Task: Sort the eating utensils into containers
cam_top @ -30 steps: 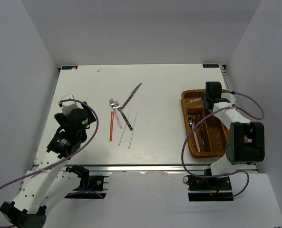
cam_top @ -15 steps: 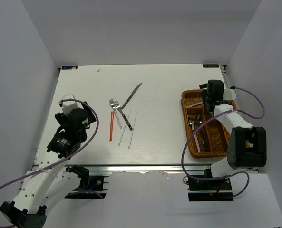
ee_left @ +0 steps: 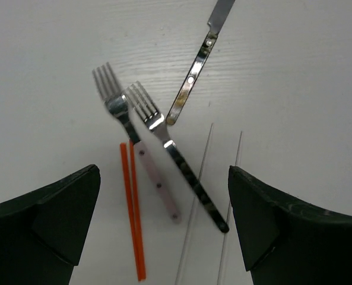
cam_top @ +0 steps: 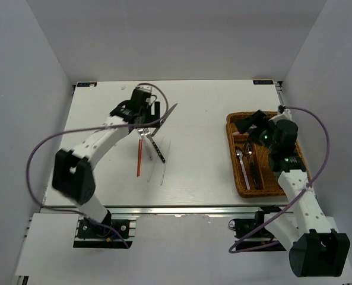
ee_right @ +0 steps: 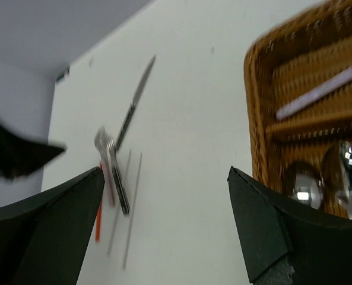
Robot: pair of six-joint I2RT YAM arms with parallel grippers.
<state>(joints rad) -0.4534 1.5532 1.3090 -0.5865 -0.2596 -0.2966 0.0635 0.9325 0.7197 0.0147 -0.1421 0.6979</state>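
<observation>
Left gripper (ee_left: 162,171) spread wide, empty, over forks (ee_left: 155,184) and knife (ee_left: 193,77), well left of wicker tray (cam_top: 230,148). Right gripper (ee_right: 165,172) spread wide, empty, above tray's far end.

On my screen the table (ee_left: 57,35) looks matt white, with a fine grain like painted wood. The knife (ee_left: 196,65) is bright polished metal, with small rivets in its handle. The pink-handled fork (ee_left: 137,144) has a shiny metal head and a smooth pale handle, which I think is plastic. The dark-handled fork (ee_left: 178,160) is glossy along its whole length. The red-orange chopsticks (ee_left: 133,208) look smooth, the white chopsticks (ee_left: 194,202) thin and plain. The tray (ee_right: 256,119) is rough brown woven wicker, and the spoons (ee_right: 300,184) in it shine like mirrors.
</observation>
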